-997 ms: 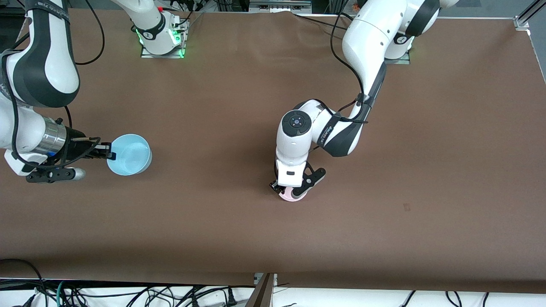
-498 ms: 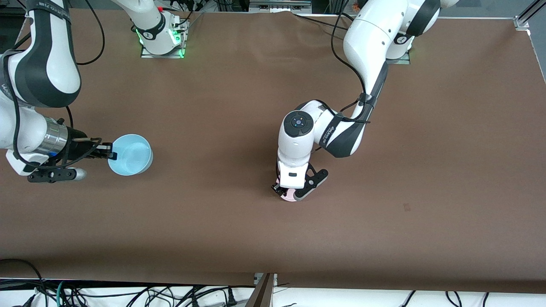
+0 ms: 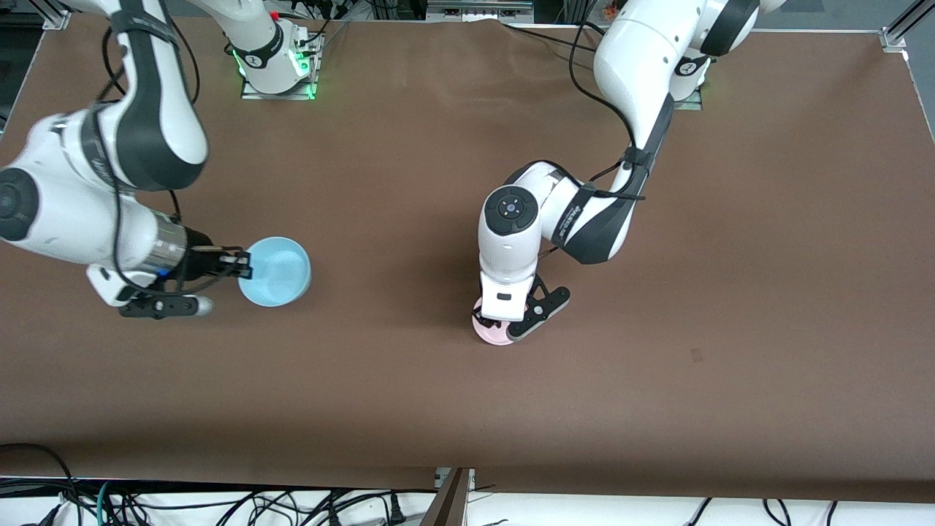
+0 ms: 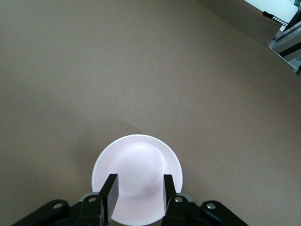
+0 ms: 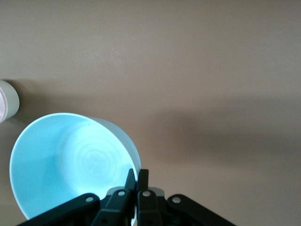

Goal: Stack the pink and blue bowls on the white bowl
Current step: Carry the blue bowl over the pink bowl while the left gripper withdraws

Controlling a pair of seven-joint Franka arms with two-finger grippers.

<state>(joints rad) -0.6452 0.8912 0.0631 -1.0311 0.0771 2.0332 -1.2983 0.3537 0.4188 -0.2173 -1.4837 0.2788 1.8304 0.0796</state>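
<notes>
The pink bowl [image 3: 497,334] [image 4: 136,160] sits on the brown table near its middle, mostly covered by the left hand in the front view. My left gripper [image 3: 491,321] [image 4: 138,181] hangs just over it, open, its fingers spread above the bowl's inside and holding nothing. The white bowl shows only as a pale outer wall [image 5: 13,101] under a pink rim in the right wrist view. The blue bowl [image 3: 276,270] [image 5: 70,160] hangs tilted above the table toward the right arm's end, with my right gripper [image 3: 245,267] [image 5: 137,173] shut on its rim.
The two arm bases [image 3: 274,66] [image 3: 687,80] stand along the table's edge farthest from the front camera. Cables [image 3: 219,504] hang below the table's nearest edge. Bare brown table [image 3: 387,292] lies between the two bowls.
My right arm has carried the blue bowl sideways toward the pink bowl. The left hand has shifted only slightly above the pink bowl.
</notes>
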